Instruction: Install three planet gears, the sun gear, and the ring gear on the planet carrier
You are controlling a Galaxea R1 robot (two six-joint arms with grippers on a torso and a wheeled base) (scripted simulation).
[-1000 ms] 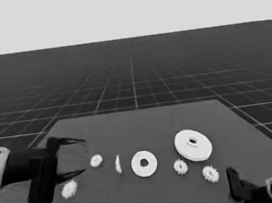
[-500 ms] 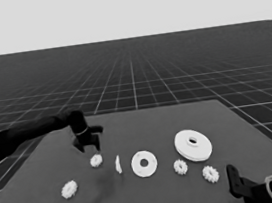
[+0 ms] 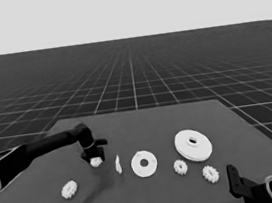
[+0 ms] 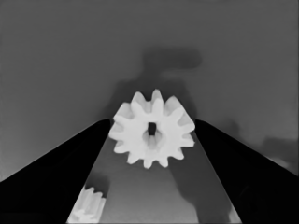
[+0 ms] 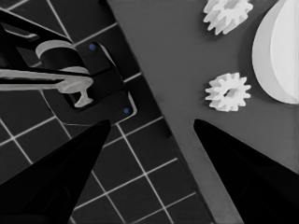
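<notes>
My left gripper [image 3: 95,156] has come down over a small planet gear [image 3: 96,161] left of the table's middle. In the left wrist view this gear [image 4: 152,135] lies flat between the open fingers, whose tips stand close at its two sides. Other gears lie at the front left [image 3: 69,189] and the front right [image 3: 180,166] [image 3: 210,174]. The planet carrier, the smaller round part [image 3: 144,164], lies bare at the centre. Right of it lies the ring gear, the larger round part [image 3: 193,145]. My right gripper [image 5: 152,120] waits open at the table's front right corner.
A thin white piece [image 3: 118,164] stands on edge between the left gripper's gear and the smaller round part. The right wrist view shows two gears [image 5: 228,91] [image 5: 227,14], the larger round part's rim [image 5: 280,51] and dark machinery [image 5: 84,79] past the table's edge.
The left arm swung from its waiting place at the left edge out over the table, then dropped onto the gear. No part has moved. The right arm stayed put.
</notes>
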